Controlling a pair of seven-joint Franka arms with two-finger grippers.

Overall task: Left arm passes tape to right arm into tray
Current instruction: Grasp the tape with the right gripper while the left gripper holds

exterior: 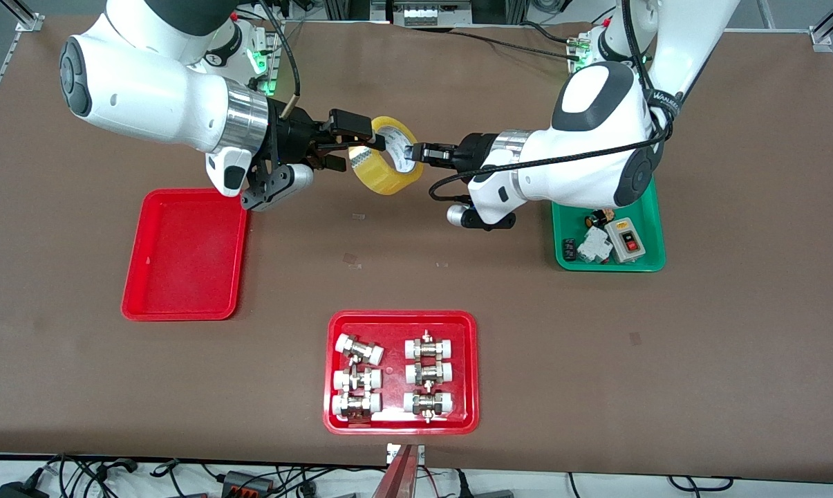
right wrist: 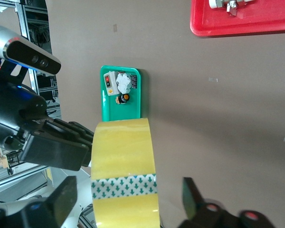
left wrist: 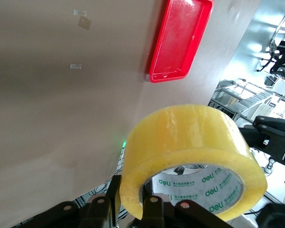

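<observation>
**Tape held in the air between both grippers**

At the right arm's end of the table lies the empty glossy red rectangular tray (exterior: 185, 256), nothing in it. Above the bare brown table (exterior: 734, 311) — between that tray and the green tray — the right arm's black two-finger gripper (exterior: 350, 142) reaches in, its fingers (right wrist: 61, 202) spread apart on either side of the roll without closing on it. The wide roll of translucent yellowish packing tape (exterior: 387, 156) hangs in mid-air, tilted (a band of green arrows crosses its outer face in the right wrist view). The left arm's black gripper (exterior: 410, 151) is clamped on the roll's wall, one finger inside the pale core (left wrist: 206, 183). A second red tray holding metal pipe fittings (exterior: 401, 372) lies nearest the front camera. The green tray of small electrical parts (exterior: 610, 238) lies under the left arm.
</observation>
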